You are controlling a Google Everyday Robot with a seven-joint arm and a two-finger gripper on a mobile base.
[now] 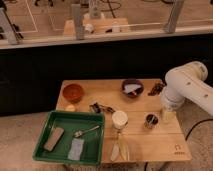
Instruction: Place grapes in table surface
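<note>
Hovering over the right of the desk [150, 142], the claw [167, 114] stands released and empty. The grapes [156, 89] lie beyond it beside the dark bowl [132, 88], so descend squarely, clear of the bowl.

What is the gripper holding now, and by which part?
Nothing, as far as it shows: the gripper hangs open over the table at its right edge, and the grapes lie free on it, farther back.

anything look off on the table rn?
Nothing spilled or tipped. The grapes lie near the far edge of the table surface, beside the arm. The gripper hangs over the right side, by the small dark cup.
</note>
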